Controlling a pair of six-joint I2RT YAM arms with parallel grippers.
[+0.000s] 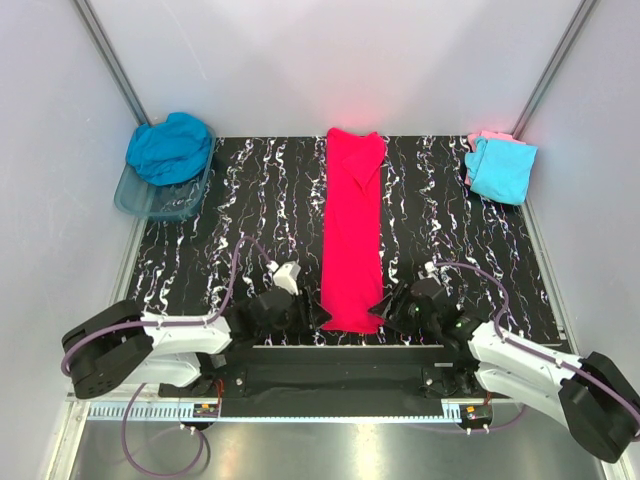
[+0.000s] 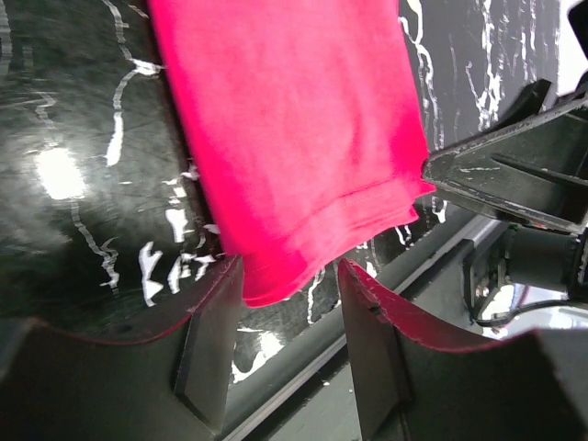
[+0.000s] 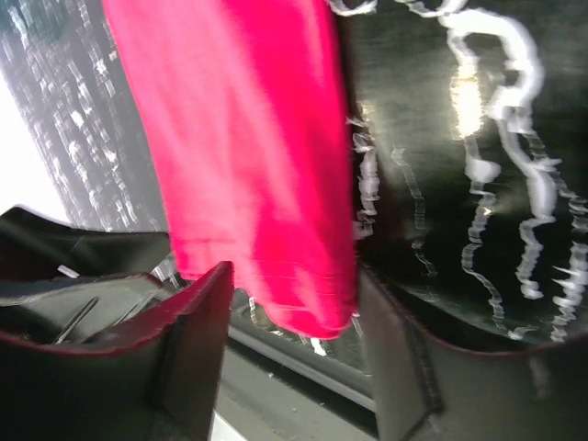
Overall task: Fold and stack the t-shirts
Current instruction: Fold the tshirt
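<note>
The bright pink-red t-shirt lies folded into a long narrow strip down the middle of the black marbled mat, its hem at the near edge. My left gripper is at the hem's left corner. In the left wrist view the gripper is open, and the shirt corner reaches just between its fingertips. My right gripper is at the hem's right corner. In the right wrist view it is open around that corner without pinching it.
A teal-blue t-shirt is heaped in a clear bluish tub at the far left. A light cyan t-shirt lies folded on a pale pink one at the far right. The mat's near edge meets a metal rail.
</note>
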